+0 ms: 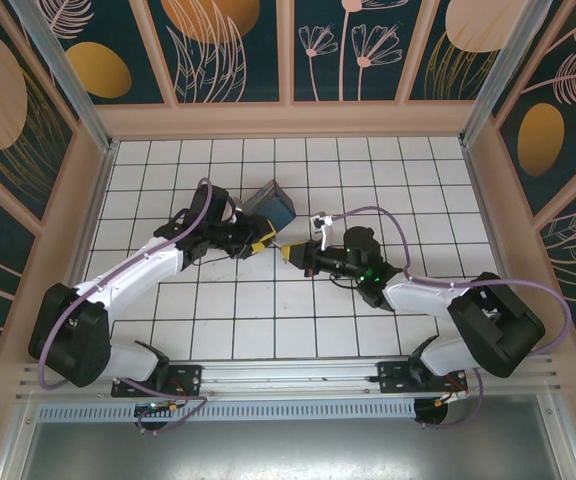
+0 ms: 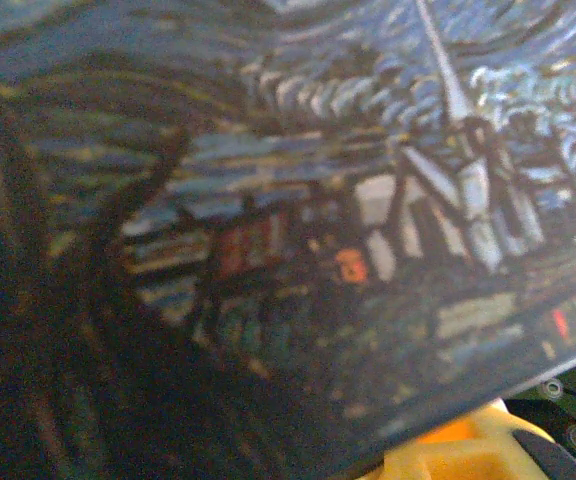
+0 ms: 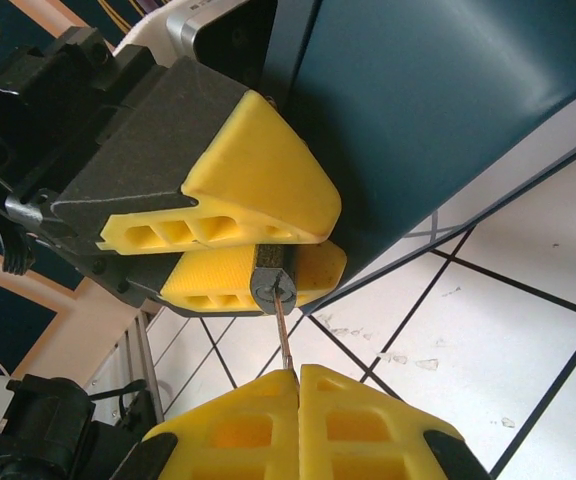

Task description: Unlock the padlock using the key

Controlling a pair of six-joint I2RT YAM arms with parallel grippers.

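Place: the two claws meet tip to tip at about the middle of the worktop [image 1: 368,170], well apart from all four edges.
Left claw [image 3: 298,245]: clamped on the padlock [image 3: 272,287], whose small dark end face looks out between the yellow fingers toward the other arm.
Right claw [image 3: 298,400]: pressed fully together, pinching the key [image 3: 283,345] so that the head is hidden between its tips and the thin shaft is bare.
Key axis: the shaft runs straight out from the right claw's tips to the padlock's end face, along the line joining the two claws.
Contact: the key's tip sits at the keyway; I cannot tell how deep it goes.
Painted box [image 1: 273,200]: just behind the left claw, on its far side, close against the left wrist camera.
Nearer arm: both are at the lock, the left arm bracing it and the right arm carrying the key.
Step in hand: seating the key, by my reading.
Next move: likely a push along the shaft's own line, then a twist about that same line while the left claw holds firm.
Risk: any sideways drift could bend the thin shaft or pop it out.
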